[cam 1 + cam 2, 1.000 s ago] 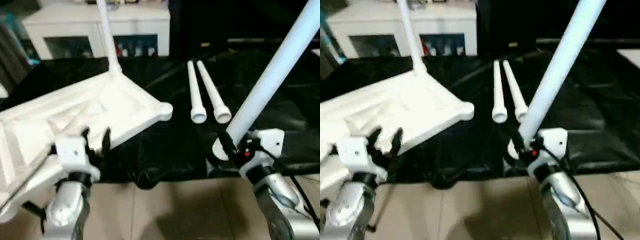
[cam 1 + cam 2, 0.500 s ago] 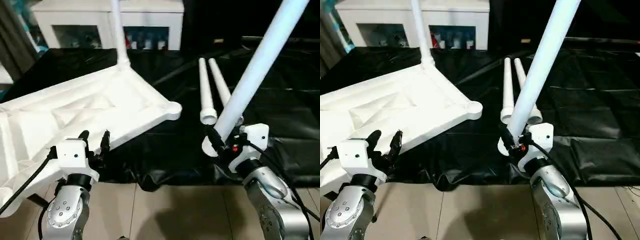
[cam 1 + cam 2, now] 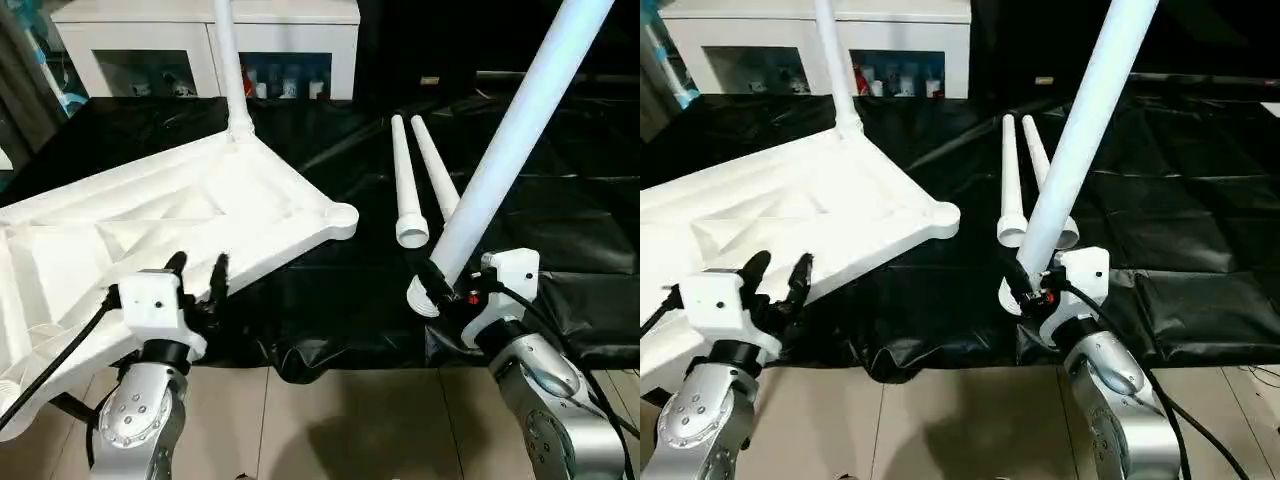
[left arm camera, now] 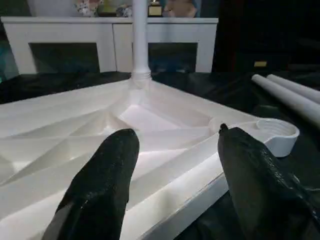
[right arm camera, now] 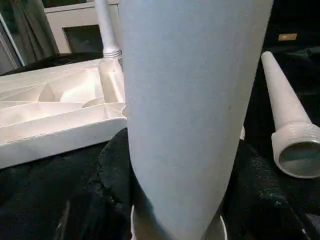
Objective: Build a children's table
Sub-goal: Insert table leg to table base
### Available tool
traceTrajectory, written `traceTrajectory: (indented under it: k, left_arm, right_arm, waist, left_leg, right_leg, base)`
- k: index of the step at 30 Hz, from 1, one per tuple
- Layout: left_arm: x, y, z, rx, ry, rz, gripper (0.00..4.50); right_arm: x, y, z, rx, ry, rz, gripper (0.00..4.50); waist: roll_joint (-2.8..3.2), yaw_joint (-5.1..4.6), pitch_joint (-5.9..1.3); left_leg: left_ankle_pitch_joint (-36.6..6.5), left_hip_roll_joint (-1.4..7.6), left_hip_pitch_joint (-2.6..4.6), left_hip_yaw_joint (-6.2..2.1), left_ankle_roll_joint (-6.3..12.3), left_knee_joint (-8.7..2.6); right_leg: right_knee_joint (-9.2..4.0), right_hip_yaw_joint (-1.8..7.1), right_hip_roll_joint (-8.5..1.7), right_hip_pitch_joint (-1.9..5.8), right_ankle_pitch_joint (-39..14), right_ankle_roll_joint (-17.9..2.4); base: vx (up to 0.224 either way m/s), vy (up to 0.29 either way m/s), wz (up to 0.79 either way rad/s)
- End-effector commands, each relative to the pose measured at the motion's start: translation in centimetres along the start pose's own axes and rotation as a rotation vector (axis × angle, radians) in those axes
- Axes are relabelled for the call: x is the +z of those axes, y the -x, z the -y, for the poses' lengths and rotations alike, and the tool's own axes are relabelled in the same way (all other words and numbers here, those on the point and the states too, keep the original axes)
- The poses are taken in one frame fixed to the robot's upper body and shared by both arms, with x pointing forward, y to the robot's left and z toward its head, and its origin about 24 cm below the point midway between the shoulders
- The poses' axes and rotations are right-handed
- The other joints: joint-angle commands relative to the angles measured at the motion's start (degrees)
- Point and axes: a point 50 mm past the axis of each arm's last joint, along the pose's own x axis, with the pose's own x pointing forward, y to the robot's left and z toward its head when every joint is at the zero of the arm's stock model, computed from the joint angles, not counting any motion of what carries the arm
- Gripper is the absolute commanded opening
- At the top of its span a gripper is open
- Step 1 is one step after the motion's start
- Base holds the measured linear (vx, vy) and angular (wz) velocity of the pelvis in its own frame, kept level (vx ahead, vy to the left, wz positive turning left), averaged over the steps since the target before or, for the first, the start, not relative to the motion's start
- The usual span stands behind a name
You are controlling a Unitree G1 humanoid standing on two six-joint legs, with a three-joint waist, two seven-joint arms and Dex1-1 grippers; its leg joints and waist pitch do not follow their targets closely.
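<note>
**Tabletop upside down, one leg fitted, another in my right hand**

Tabletop (image 3: 190, 215) lies underside up on the black sheet (image 3: 560, 210), its white ribs crossing in an X and a round socket (image 3: 342, 216) at the near corner standing empty. My left hand (image 3: 196, 283) sits at its near edge, fingers (image 4: 107, 180) spread apart and holding nothing. My right hand (image 3: 432, 283) is clamped on the flared end of a long white tapered leg (image 3: 510, 140), tilted up and away. One leg (image 3: 230, 65) stands upright in the far corner. Two more legs (image 3: 412, 185) lie side by side on the sheet between tabletop and held leg. White cabinets (image 3: 205, 45) stand behind.
</note>
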Motion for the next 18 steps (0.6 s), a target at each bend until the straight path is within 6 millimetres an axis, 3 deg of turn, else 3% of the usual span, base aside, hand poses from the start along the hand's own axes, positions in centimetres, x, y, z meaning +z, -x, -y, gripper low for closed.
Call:
traceTrajectory:
  k: [1, 3, 4, 5, 7, 9, 11, 12, 13, 14, 15, 17, 18]
  left_arm:
    - [0.33, -0.19, 0.21, -0.025, -0.013, 0.016, 2.92]
    - [0.32, -0.18, 0.2, -0.026, -0.013, 0.015, 2.92]
    - [0.35, -0.17, 0.18, -0.025, -0.013, 0.016, 2.92]
    - [0.44, -0.16, 0.15, -0.022, -0.013, 0.019, 2.92]
    - [0.57, -0.1, 0.06, -0.019, -0.013, 0.022, 2.92]
    - [0.56, -0.03, 0.05, -0.019, -0.012, 0.022, 2.92]
    - [0.52, 0.05, 0.02, -0.018, -0.011, 0.022, 2.92]
    - [0.38, -0.04, 0.0, -0.018, -0.007, 0.019, 2.92]
    - [0.33, -0.11, -0.01, -0.019, -0.005, 0.018, 2.92]
    - [0.3, -0.15, 0.0, -0.02, -0.004, 0.018, 2.92]
    - [0.25, -0.34, 0.09, -0.024, -0.002, 0.018, 2.92]
    - [0.16, -0.62, 0.26, -0.031, 0.002, 0.019, 2.92]
    - [0.15, -0.81, 0.45, -0.036, 0.003, 0.021, 2.92]
  right_arm:
    - [0.71, -0.05, 0.09, 0.007, 0.011, 0.025, 1.91]
    - [0.77, -0.25, 0.18, 0.009, 0.011, 0.028, 1.91]
    - [0.77, -0.33, 0.23, 0.009, 0.011, 0.028, 1.91]
    - [0.73, -0.51, 0.22, 0.012, 0.012, 0.027, 1.91]
    - [0.65, -0.83, 0.06, 0.024, 0.014, 0.024, 1.91]
    - [0.66, -0.85, -0.08, 0.03, 0.014, 0.024, 1.91]
    - [0.7, -0.83, -0.32, 0.039, 0.014, 0.026, 1.91]
    - [0.67, -0.71, -0.49, 0.042, 0.014, 0.027, 1.91]
    - [0.64, -0.64, -0.54, 0.042, 0.015, 0.027, 1.91]
    - [0.61, -0.61, -0.56, 0.042, 0.015, 0.026, 1.91]
    - [0.61, -0.48, -0.52, 0.039, 0.019, 0.026, 1.91]
    - [0.61, -0.28, -0.45, 0.036, 0.024, 0.026, 1.91]
    - [0.66, -0.17, -0.33, 0.036, 0.035, 0.028, 1.91]
  waist:
    - [-0.18, -0.75, -1.34]
    - [-0.53, -1.13, -1.16]
    - [-0.16, -1.33, -1.24]
    - [-0.48, -1.64, -1.29]
    - [-0.16, -1.5, -2.02]
    - [-0.13, -1.42, -2.6]
    - [0.23, -1.4, -3.49]
    - [0.39, -1.45, -3.67]
    - [0.65, -1.41, -4.24]
    - [0.55, -1.35, -4.31]
    - [0.87, -1.27, -4.41]
    - [0.67, -0.8, -4.64]
    - [0.71, -0.54, -4.72]
  left_leg:
    - [-32.5, 0.89, 3.04, -0.21, 1.95, -4.53]
    - [-33.31, 0.73, 3.72, -0.25, 2.4, -4.4]
    - [-33.22, 0.7, 3.73, -0.45, 2.65, -4.75]
    - [-32.44, 0.72, 3.27, -0.6, 2.93, -5.01]
    - [-28.13, 0.8, 2.47, -0.57, 3.73, -5.37]
    - [-24.34, 0.79, 2.03, -0.34, 4.57, -5.57]
    - [-17.64, 0.92, 2.46, 0.06, 7.0, -5.54]
    - [-16.07, 0.87, 2.52, 0.11, 7.61, -5.45]
    - [-11.08, 0.54, 2.6, 0.23, 9.83, -4.99]
    - [-9.29, 0.29, 2.49, 0.32, 10.64, -4.76]
    - [-7.51, 0.09, 2.46, 0.35, 11.45, -4.56]
    - [-1.99, -0.82, 2.15, 0.3, 14.75, -3.68]
    - [-0.88, -0.93, 2.38, 0.29, 15.52, -3.54]
  right_leg:
    - [-7.9, 0.49, -1.95, 1.26, -41.93, -3.11]
    - [-8.61, -0.22, -1.89, 1.55, -43.86, -2.93]
    - [-8.55, -0.27, -2.04, 2.32, -43.28, -2.93]
    - [-8.53, -0.35, -2.19, 3.23, -42.71, -2.95]
    - [-8.05, 0.22, -2.72, 4.85, -38.49, -4.79]
    - [-7.64, 0.68, -2.66, 5.7, -33.93, -6.7]
    - [-6.54, 0.9, -2.24, 6.3, -22.96, -11.73]
    - [-6.25, 0.86, -2.11, 6.46, -20.25, -12.86]
    - [-5.41, 0.82, -1.84, 7.08, -12.96, -15.44]
    - [-5.29, 0.84, -1.77, 7.37, -10.97, -15.94]
    - [-5.04, 0.88, -1.72, 7.58, -9.25, -16.32]
    - [-4.69, 1.14, -1.5, 8.68, -6.2, -16.39]
    - [-4.6, 1.15, -1.44, 8.68, -5.7, -16.28]
  base:
    - [0.0, 0.0, 0.0]
    - [0.0, 0.0, 0.0]
    - [0.0, 0.0, 0.0]
    - [0.0, 0.0, 0.0]
    - [0.061, 0.029, -0.14]
    - [0.07, 0.025, -0.09]
    - [0.093, 0.014, 0.02]
    - [0.108, 0.011, 0.05]
    - [0.118, 0.013, 0.06]
    - [0.118, 0.013, 0.06]
    - [0.134, 0.018, 0.06]
    - [0.142, 0.027, 0.06]
    - [0.135, 0.026, 0.12]
